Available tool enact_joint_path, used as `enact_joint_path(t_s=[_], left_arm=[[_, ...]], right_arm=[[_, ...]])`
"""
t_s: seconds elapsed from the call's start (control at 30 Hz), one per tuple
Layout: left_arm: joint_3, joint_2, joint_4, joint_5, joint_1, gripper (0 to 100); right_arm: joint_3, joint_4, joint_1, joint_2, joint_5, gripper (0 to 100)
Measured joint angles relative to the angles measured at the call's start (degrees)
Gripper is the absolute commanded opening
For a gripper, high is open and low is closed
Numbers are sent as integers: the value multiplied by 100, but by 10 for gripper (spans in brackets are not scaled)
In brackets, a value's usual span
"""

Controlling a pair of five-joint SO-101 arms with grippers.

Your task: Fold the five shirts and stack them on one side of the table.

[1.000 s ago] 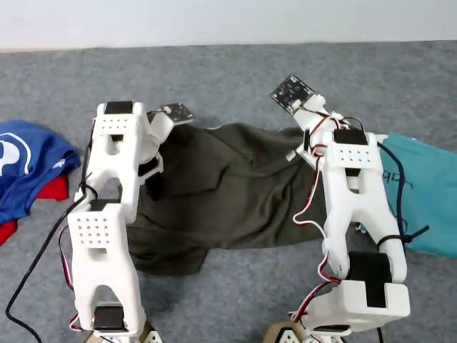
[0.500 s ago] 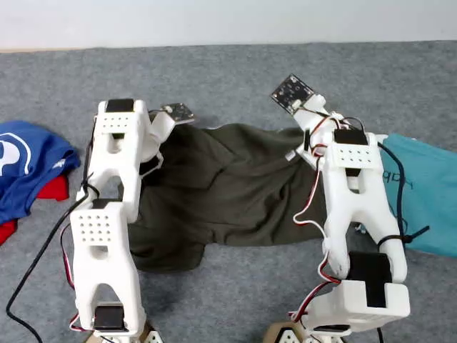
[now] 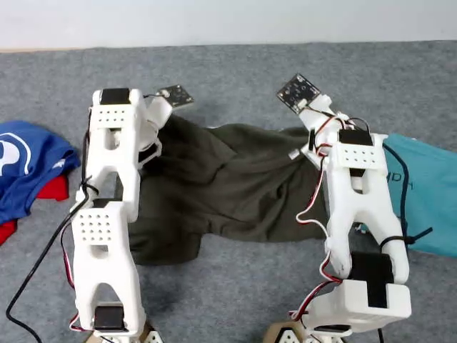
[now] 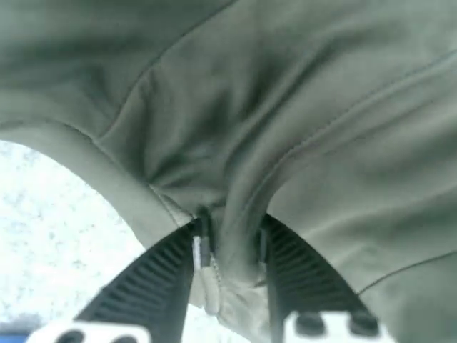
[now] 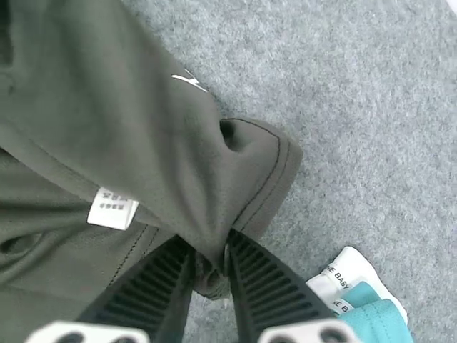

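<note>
The dark olive shirt (image 3: 228,186) lies spread and rumpled on the grey surface (image 3: 235,78) between the two arms, its far edge drawn up at both ends. The left end effector (image 4: 228,250) is part open around a bunched fold of the olive shirt near its curved hem, with the ribbed fingers (image 4: 161,275) on either side of the cloth. The right end effector (image 5: 211,268) is closed on a pinch of the olive shirt at its opposite far corner, close to a small white label (image 5: 113,207) sewn to the fabric. A teal shirt (image 3: 428,200) lies just beside the olive shirt on the right arm's side. A blue shirt (image 3: 28,168) sits well apart from the olive shirt on the left arm's side, lying over a red shirt (image 3: 53,187)
</note>
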Motion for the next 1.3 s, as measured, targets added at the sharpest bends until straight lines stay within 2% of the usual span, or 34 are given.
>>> enact_joint_path(t_s=[0.1, 0.4, 0.67, 0.83, 1.1, 1.3], left_arm=[[0, 0, 0, 0, 53, 4], [-202, 0, 0, -18, 97, 5], [-536, -1160, 0, -35, 97, 5], [-545, -2180, 9, 782, 35, 5], [-1213, -4000, -1213, 1864, -519, 5], [-1785, -4897, -2084, 1978, -501, 5]], right_arm=[[0, 0, 0, 0, 0, 9], [0, 0, 0, 0, 0, 9], [0, 9, 0, -246, -26, 9], [0, 9, 0, -993, -413, 9], [-519, 18, -9, -2620, -563, 9], [-976, 18, -9, -3420, -563, 9]])
